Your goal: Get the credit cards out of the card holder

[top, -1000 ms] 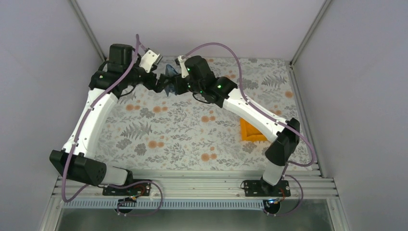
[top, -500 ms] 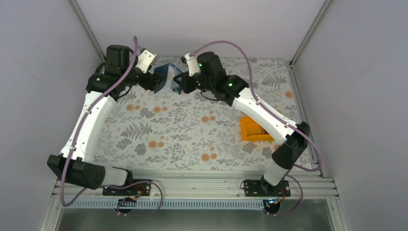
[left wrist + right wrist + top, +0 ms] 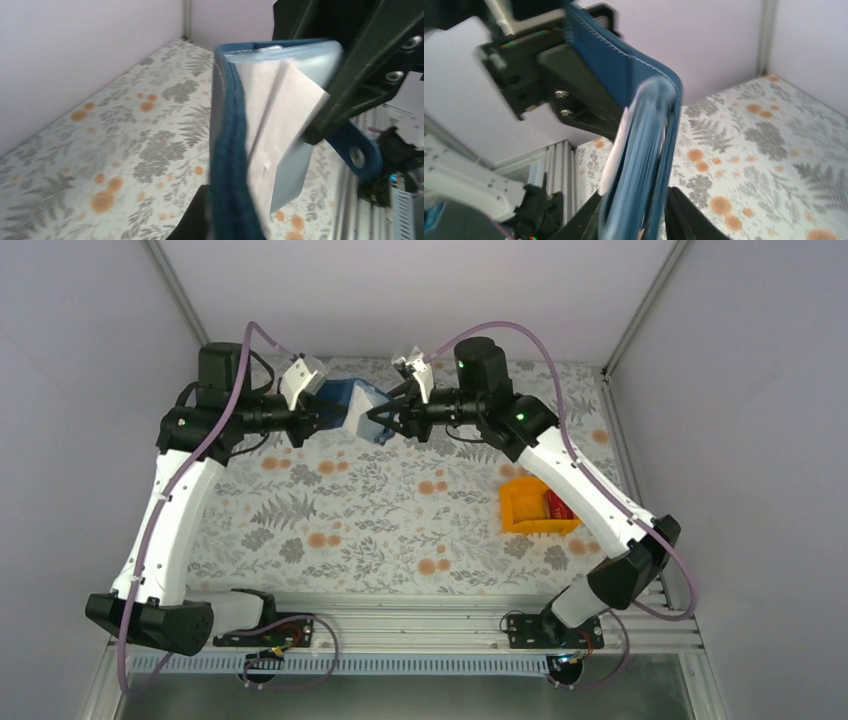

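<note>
table (image 3: pixel 330 510) with a flowered top fills the cell. both arms reach to its far edge and meet there, left arm (image 3: pixel 175 510) from the left, right arm (image 3: pixel 580 480) from the right, so the work is being done in the air and not on the table. card holder (image 3: pixel 355 405) hangs between them, off the table, stood on edge and folded partly open. left claw (image 3: pixel 322 412) is clamped tight on one side of it, likely as the anchor so the other arm has something to pull against. right claw (image 3: pixel 392 420) has a finger on either side of the opposite flap; squeezing or only straddling, cannot tell. holding it up from both sides looks meant to spread the pockets and get at what is inside. orange bin (image 3: pixel 510 508) sits on the right, well apart from the holder, probably the drop spot, since a red card (image 3: pixel 556 505) lies in it. so i judge the job partly done. side tab (image 3: pixel 357 155) of the holder pokes out near the right claw in the left wrist view. pale slips (image 3: pixel 280 110) show in the inner pocket; cards or paper, cannot tell. no blue or green cards seen.
</note>
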Available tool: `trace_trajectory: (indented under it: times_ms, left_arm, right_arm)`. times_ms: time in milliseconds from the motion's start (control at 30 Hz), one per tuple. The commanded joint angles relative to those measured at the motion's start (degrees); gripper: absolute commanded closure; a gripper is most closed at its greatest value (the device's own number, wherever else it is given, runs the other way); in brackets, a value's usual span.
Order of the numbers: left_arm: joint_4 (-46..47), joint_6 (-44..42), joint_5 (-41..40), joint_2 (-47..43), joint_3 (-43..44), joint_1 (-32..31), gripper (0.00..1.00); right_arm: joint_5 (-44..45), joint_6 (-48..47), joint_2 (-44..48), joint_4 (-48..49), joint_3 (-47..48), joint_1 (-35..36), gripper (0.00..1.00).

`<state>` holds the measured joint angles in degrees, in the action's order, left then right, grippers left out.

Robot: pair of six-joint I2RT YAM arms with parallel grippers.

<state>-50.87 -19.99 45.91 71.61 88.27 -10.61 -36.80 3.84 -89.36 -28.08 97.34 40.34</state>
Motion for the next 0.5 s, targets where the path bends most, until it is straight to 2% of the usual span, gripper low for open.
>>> trace_trajectory:
  times_ms: [0, 100, 200, 467]
  left_arm:
    - [-2.47, -2.94, 12.82, -0.81, -0.15, 0.68, 0.98]
    - [-4.01, -4.26, 19.83, -2.32, 0.42, 3.69, 0.98]
    - [-4.21, -4.17, 22.12, -3.63, -0.31, 6.19, 0.98]
    - [2.02, 2.02, 21.02, -4.38, -5.57, 7.3, 0.98]
  right_arm:
    - [-10.63, -7.13, 4.56, 4.51, -3.9, -0.09, 0.62]
    - [-12.81, -8.37, 7.22, 6.86, -8.58, -2.49, 0.46]
    - [-17.07, -8.77, 8.47, 7.9, -10.63, -4.35, 0.34]
    - [-22.23, -5.31, 4.34, 10.23, -6.59, -3.29, 0.25]
